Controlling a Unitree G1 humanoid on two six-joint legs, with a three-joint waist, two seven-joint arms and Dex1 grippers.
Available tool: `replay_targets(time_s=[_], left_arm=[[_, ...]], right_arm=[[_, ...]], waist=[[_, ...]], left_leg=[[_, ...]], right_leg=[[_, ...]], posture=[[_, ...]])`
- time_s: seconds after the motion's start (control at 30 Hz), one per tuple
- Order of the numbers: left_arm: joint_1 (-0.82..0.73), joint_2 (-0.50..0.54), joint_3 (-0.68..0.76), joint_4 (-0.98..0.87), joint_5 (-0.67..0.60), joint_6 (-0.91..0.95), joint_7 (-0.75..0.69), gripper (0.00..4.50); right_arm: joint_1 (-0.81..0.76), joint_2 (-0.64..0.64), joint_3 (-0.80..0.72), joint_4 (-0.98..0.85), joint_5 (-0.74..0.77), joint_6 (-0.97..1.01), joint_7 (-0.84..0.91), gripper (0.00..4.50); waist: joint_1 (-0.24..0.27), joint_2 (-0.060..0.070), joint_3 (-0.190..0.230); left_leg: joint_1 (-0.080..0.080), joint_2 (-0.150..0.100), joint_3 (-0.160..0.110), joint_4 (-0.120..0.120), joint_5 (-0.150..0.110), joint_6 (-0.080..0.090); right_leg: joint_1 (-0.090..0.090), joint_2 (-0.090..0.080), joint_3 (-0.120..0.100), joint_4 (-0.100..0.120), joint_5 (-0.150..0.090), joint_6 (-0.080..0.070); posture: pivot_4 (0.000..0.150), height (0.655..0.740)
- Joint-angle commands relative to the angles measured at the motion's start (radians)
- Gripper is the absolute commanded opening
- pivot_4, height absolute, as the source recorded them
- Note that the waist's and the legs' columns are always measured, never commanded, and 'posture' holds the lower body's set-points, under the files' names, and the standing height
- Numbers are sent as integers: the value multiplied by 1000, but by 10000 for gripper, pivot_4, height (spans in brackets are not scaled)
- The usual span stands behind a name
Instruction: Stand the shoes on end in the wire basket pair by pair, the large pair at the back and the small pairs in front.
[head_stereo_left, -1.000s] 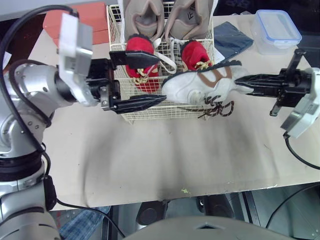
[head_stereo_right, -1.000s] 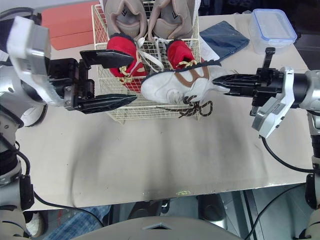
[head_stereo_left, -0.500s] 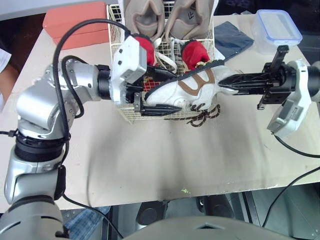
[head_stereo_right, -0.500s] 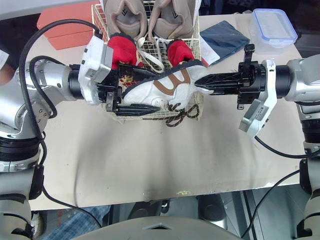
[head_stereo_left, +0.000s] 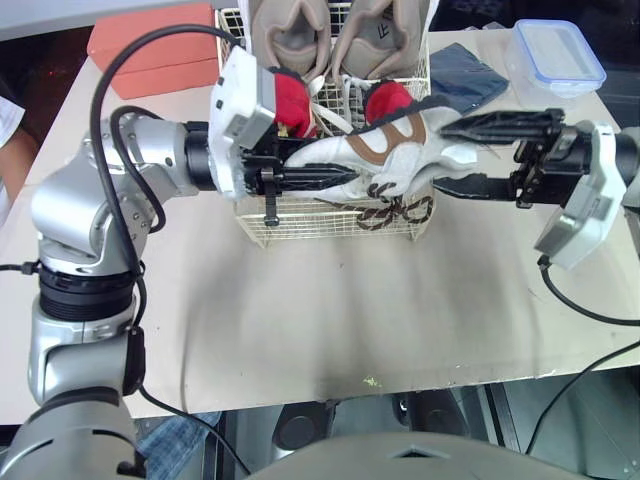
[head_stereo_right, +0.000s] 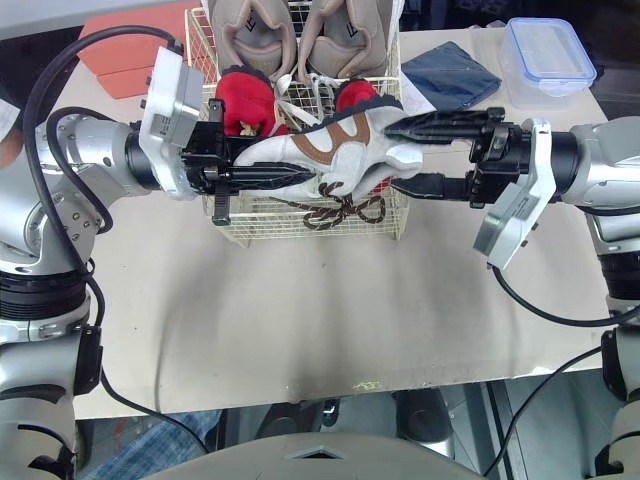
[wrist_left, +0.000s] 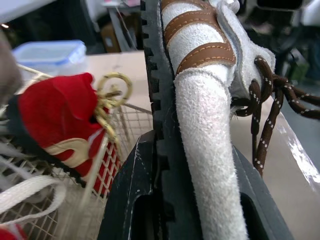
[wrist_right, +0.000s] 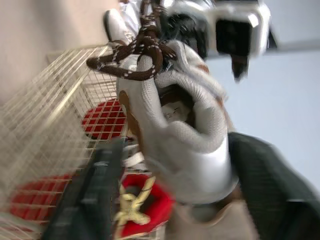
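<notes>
A white shoe (head_stereo_left: 375, 155) with brown trim and dangling brown laces hangs sideways over the front of the wire basket (head_stereo_left: 330, 228). My left gripper (head_stereo_left: 325, 178) is shut on its toe end, sole edge and suede clamped between the fingers (wrist_left: 130, 200). My right gripper (head_stereo_left: 447, 155) stands open, one finger above and one below the shoe's heel (wrist_right: 185, 145). Inside the basket, a large tan pair (head_stereo_left: 335, 35) stands on end at the back. A small red pair (head_stereo_left: 285, 95) stands in front of it.
An orange box (head_stereo_left: 150, 45) lies left of the basket. On the basket's right are a dark blue cloth (head_stereo_left: 462, 75) and a clear container with a blue lid (head_stereo_left: 555, 55). Bare tabletop (head_stereo_left: 330, 320) stretches in front of the basket.
My left gripper moved in and shut on the white shoe's toe end. My right gripper, shut on the heel before, has opened. The shoe still sits over the basket front.
</notes>
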Motion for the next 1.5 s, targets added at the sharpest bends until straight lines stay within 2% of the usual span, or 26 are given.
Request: replay_targets(time_s=[0.03,0.2,0.3,0.4,0.5,0.8,1.07,1.1,1.17,1.2,1.3,1.37,1.47,1.5], left_arm=[[2,-94,109,-26,-64,-73,71,5415],[66,-241,116,-48,-75,-145,129,5388],[85,-316,116,-36,-50,-203,175,5388],[123,-347,95,-28,-5,-261,183,5388],[147,-380,91,-21,23,-308,208,5388],[184,-414,51,-22,38,-342,215,5388],[206,-398,38,-45,11,-309,206,5388],[208,-394,42,-49,-1,-298,208,5388],[210,-386,49,-54,-15,-284,207,5388],[211,-382,55,-57,-29,-275,206,5388],[222,-353,71,-77,-91,-230,181,20555],[228,-318,81,-91,-120,-201,164,28558],[236,-255,101,-108,-124,-178,152,43231],[244,-225,108,-117,-122,-168,145,44534]], right_arm=[[127,-52,-62,-94,209,434,-48,45000],[246,-6,-123,-372,658,929,-240,45000],[249,42,-188,-424,883,1090,-340,45000],[229,97,-243,-446,1020,1174,-422,45000],[207,137,-279,-464,1083,1225,-480,45000],[178,232,-282,-508,1044,1294,-559,45000],[169,265,-293,-509,1016,1327,-578,11959],[168,269,-295,-510,1012,1329,-582,5030],[165,276,-297,-513,1006,1332,-590,680],[163,280,-296,-518,1006,1334,-598,680],[158,298,-295,-543,1011,1343,-630,0],[157,309,-295,-555,1008,1343,-653,0],[153,327,-294,-572,978,1335,-705,0],[151,334,-293,-578,966,1332,-730,0]], waist=[[3,0,0],[-4,-2,-1],[-4,-3,-1],[1,-3,-1],[4,-3,-1],[3,-3,-1],[0,-3,-1],[0,-3,-1],[0,-3,-1],[0,-3,-1],[-2,-3,-1],[-3,-3,-1],[-3,-3,-1],[-3,-3,-1]], left_leg=[[0,0,0,0,0,0],[-1,0,-1,0,0,0],[0,0,-1,0,0,0],[0,0,-2,1,0,0],[0,-1,-2,1,0,0],[0,-1,-3,0,0,0],[0,-2,-3,0,0,0],[0,-2,-3,0,0,0],[0,-2,-3,0,0,0],[0,-2,-3,0,0,0],[0,-2,-3,0,0,0],[0,-2,-3,0,0,0],[0,-2,-3,0,0,0],[0,-2,-3,0,0,0]], right_leg=[[0,-1,0,0,0,0],[0,-4,0,0,0,0],[0,-3,1,1,0,0],[1,-3,0,0,0,0],[1,-3,0,0,0,1],[1,-2,-1,0,1,1],[1,-2,-1,0,0,1],[1,-2,-1,0,0,1],[1,-2,-1,0,0,1],[1,-2,-1,0,0,1],[1,-2,-1,0,0,1],[0,-2,-1,0,0,1],[0,-2,-1,0,0,1],[0,-2,-1,0,0,1]], posture=[[1500,7400],[1500,7400],[1500,7400],[1500,7400],[1500,7400],[1500,7400],[1500,7400],[1500,7400],[1500,7400],[1500,7400],[1500,7400],[1500,7400],[1500,7400],[1500,7400]])
